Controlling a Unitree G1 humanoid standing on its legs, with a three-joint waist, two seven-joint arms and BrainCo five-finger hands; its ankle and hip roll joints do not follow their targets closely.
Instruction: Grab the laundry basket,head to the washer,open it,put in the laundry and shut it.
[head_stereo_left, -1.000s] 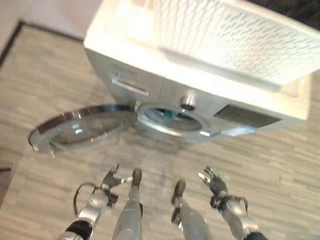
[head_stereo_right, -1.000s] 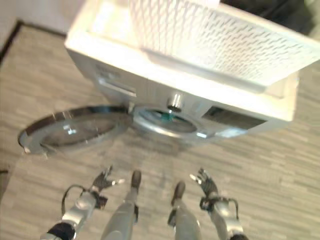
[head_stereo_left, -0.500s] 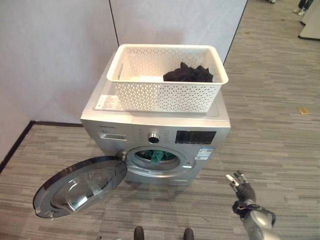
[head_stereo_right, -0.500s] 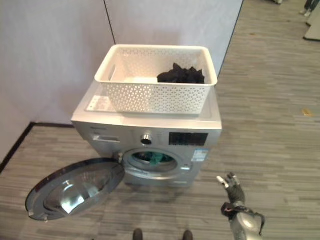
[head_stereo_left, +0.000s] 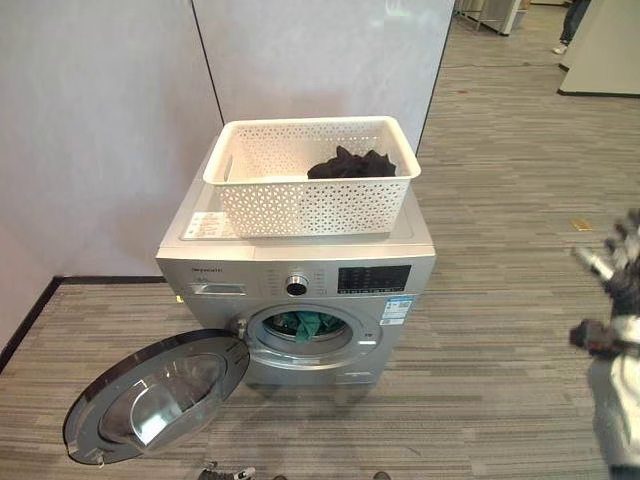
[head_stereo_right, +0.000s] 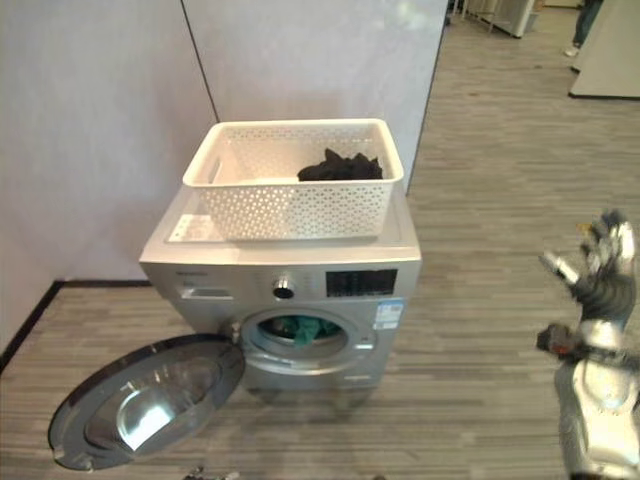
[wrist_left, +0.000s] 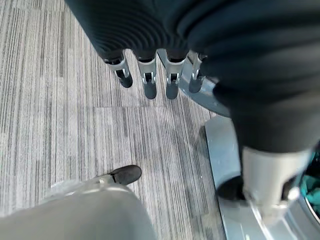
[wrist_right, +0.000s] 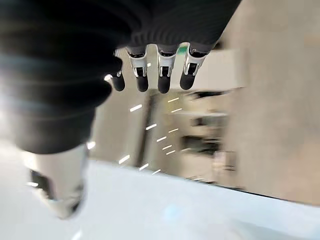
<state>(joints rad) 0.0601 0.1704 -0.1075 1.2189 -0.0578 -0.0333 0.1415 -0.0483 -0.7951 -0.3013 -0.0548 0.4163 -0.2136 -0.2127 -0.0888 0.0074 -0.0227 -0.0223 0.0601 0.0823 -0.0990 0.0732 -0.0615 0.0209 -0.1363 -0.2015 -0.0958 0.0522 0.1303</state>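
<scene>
While the washer (head_stereo_left: 300, 290) stands against the pale partition wall, its parts lie as follows.
Washer: silver front-loader on the grey striped floor (head_stereo_left: 500, 350), set at the far centre of the scene.
Door (head_stereo_left: 160, 392): round, swung fully out to the left and hanging upright at drum height, its glass facing the viewer.
Drum opening (head_stereo_left: 303, 328): uncovered, with teal cloth (head_stereo_left: 305, 322) showing inside.
Laundry basket (head_stereo_left: 310, 175): white, perforated, resting on the washer's top; no hand touches it.
Dark laundry (head_stereo_left: 350, 163): a bundle lying in the right far part of the basket.
Right hand (head_stereo_right: 600, 270): raised in the air at the right edge of the scene, well apart from the washer, fingers straight and spread, holding nothing.
Left hand (wrist_left: 150, 75): hanging low over the floor near the open door, fingers (wrist_left: 149, 85) straight in a row and relaxed, grasping nothing.
Label sheet (head_stereo_left: 208, 224): flat on the washer's top, left of the basket.
Background: a person's shoe (head_stereo_left: 562, 49) shows on the floor at the far right.
</scene>
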